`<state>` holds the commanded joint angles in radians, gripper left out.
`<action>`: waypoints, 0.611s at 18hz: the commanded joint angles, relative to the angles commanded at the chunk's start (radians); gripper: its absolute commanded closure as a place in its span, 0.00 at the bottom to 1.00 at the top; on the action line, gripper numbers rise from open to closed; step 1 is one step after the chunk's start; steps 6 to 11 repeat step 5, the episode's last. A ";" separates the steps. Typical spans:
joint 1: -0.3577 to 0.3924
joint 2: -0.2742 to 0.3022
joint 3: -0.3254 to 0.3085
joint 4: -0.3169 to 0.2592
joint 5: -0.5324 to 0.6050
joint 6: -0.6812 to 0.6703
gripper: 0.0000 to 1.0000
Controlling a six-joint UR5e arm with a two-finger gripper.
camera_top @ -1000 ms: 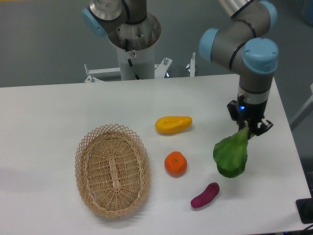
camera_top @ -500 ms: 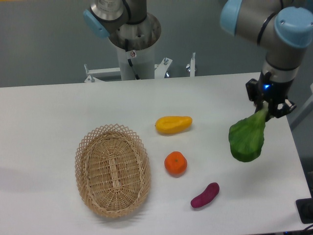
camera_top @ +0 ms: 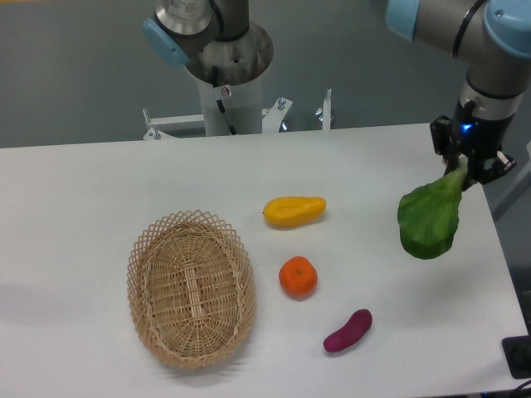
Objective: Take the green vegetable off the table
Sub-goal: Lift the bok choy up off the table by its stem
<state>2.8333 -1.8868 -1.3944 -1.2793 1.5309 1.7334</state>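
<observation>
You have the white bench [camera_top: 99, 178] filling most of the view, with the arm's grey column rising behind its far edge. On the bench's left half lies an oval wicker basket [camera_top: 191, 287], its long axis running roughly front to back. Over the right edge, the arm [camera_top: 489, 50] reaches down from the top corner, and its end effector [camera_top: 468, 166] is closed around the pale stalk of the green vegetable [camera_top: 430, 220]. The vegetable hangs clear of the bench, its broad dark leaf drooping down and to the left below the grip, near the bench's right border. Toward the middle you see the yellow fruit [camera_top: 294, 211] lying on its side, and just in front of it, a little apart, the orange [camera_top: 298, 277]. The purple eggplant-like piece [camera_top: 348, 331] lies tilted nearer the front edge, to the right of the orange and well below the hanging leaf.
</observation>
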 joint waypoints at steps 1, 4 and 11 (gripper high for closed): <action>0.000 0.000 0.000 0.000 0.000 0.000 0.61; 0.000 0.000 -0.003 0.000 0.000 -0.002 0.61; 0.000 0.000 -0.003 0.002 0.000 -0.002 0.61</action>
